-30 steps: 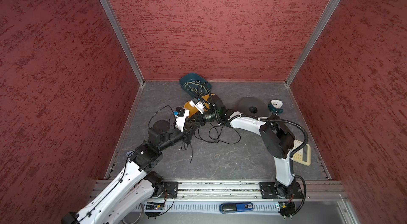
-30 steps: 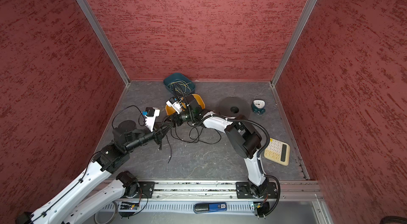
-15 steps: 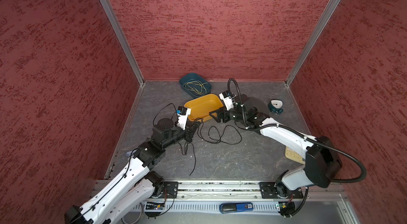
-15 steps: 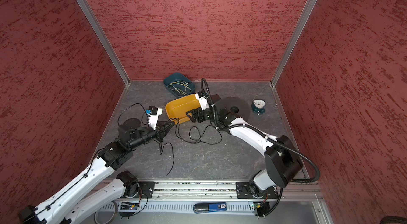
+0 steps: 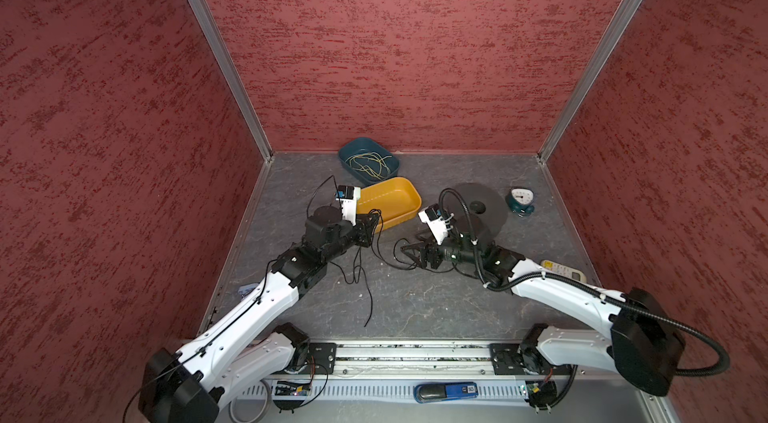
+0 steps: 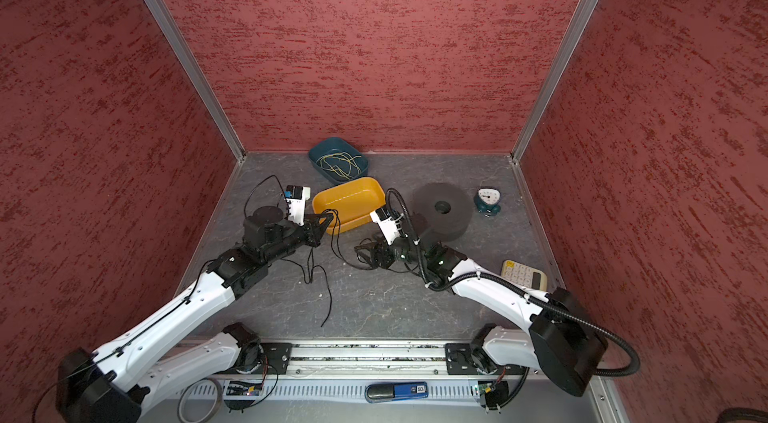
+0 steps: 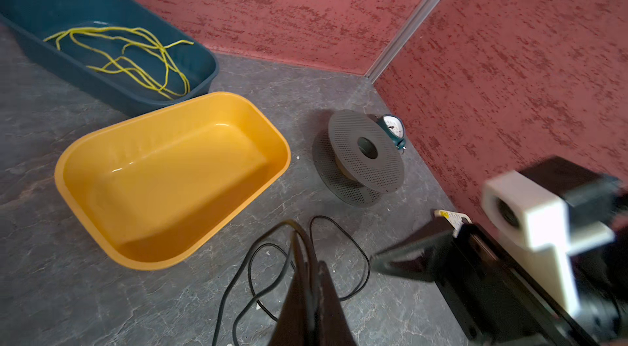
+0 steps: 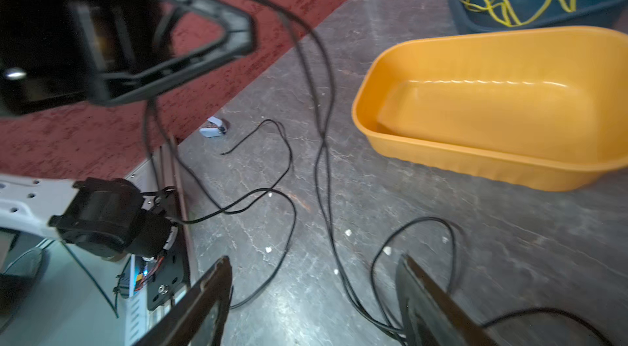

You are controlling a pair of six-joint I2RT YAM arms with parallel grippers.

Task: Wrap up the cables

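Bright even light, soft shadows; wrist views motion-blurred, edges distorted.

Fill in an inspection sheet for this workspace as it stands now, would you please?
Surface: grey stone-look tabletop, with a few white crumbs.
Job's things: black cord unwrapped, looping loosely across the tabletop.
Clutter: empty yellow tray; blue tray holding yellow-green wire; dark spool; clock; calculator.
Grippers: left gripper raised, jaws shut on the black cord, strands hanging from it; right gripper also raised, over cord strands, jaws open, holding nothing.
Cables: ribbed black hose arches up behind the right gripper.
Surroundings: red textured walls; metal rail at the front.
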